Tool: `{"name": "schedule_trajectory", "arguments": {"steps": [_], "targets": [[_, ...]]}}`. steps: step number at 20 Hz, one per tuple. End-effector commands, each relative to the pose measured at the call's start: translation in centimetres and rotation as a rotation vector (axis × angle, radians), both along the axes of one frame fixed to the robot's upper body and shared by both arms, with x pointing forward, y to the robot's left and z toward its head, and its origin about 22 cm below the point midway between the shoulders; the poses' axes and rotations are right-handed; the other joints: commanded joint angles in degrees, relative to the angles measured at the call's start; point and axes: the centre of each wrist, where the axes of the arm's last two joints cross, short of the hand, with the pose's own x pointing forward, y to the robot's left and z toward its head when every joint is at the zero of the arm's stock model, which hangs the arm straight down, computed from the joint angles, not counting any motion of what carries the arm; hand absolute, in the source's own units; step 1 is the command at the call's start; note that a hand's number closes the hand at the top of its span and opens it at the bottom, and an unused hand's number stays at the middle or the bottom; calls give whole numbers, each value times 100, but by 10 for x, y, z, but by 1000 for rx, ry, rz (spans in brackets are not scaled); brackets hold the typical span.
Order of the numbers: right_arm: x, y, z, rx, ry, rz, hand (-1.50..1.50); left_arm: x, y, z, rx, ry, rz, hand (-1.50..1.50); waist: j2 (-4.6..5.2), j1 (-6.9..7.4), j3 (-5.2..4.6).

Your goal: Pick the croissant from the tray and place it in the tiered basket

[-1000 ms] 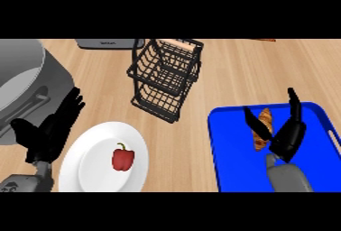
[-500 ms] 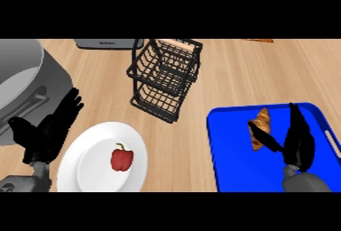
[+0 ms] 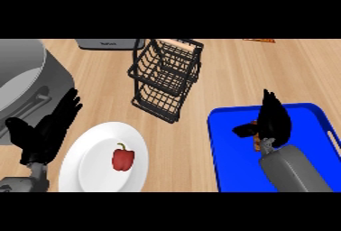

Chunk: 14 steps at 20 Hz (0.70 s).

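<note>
Lowered since a moment ago, right hand [image 3: 274,121] curls over the croissant [image 3: 256,143] beneath it: light, flaky, crushable, best held mid-body.

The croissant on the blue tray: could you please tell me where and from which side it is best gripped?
Probably across its narrow middle, from above. The croissant lies flat and long on the blue tray, so its sides are free. The right robot hand already covers most of it from above.

tiered basket [image 3: 165,81] between plate [image 3: 93,155], tray [image 3: 230,149]
</note>
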Motion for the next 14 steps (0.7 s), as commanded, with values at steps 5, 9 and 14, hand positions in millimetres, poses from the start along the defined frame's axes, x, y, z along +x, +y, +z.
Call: {"name": "schedule_trajectory", "arguments": {"steps": [5, 9, 14], "targets": [[7, 56, 33, -65, 110, -143, -150, -9, -9, -12, -16, -13, 6, 0, 48, -26, 40], [15, 30, 2, -75, 154, -173, -150, 0, -6, -6, -12, -8, -2, 0, 69, -9, 46], [13, 26, -8, -76, 140, -178, -150, -1, -10, -6, -12, -11, 2, 0, 63, -22, 47]]}}
